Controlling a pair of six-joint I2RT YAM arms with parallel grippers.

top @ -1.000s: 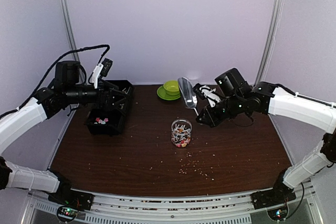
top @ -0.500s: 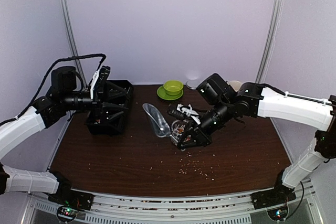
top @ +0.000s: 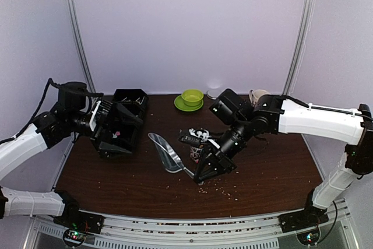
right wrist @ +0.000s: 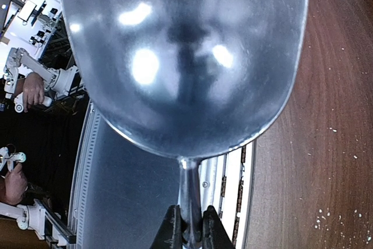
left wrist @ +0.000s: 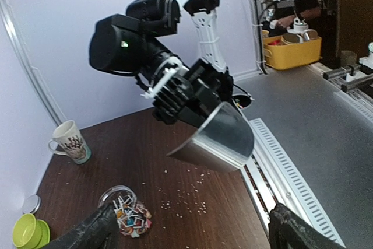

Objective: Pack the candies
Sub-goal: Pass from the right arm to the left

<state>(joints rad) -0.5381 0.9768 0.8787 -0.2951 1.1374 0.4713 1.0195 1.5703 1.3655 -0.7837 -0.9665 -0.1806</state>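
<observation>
The bench (top: 116,185) has bare dark wood along its front edge, on the near side of both hands, with open room on the left half. Pale crumbs (top: 218,188) lie scattered just in front of the right hand (top: 204,170). That hand sits well above the middle of the bench, clamped shut on the thin handle of a metal scoop (top: 165,151). The scoop's bowl reaches out to the hand's left, high above the wood.

Right behind this hand stands a glass jar (left wrist: 129,217) with the candies (left wrist: 133,220) inside, mostly hidden from above by the wrist.

Well off to the left, the left hand (left wrist: 186,234) hangs with its fingers (left wrist: 87,234) wide apart and nothing between them. It is beside a black bin (top: 119,132) near the bench's left edge.

Beyond the right hand, at the back edge, are a green bowl (top: 192,95) on a green plate and, further right, a mug (left wrist: 70,142).

A second ago the scoop stood raised behind the jar, near the bowl. It has since swung forward and down to the jar's near left. The left hand has swung towards the front.
</observation>
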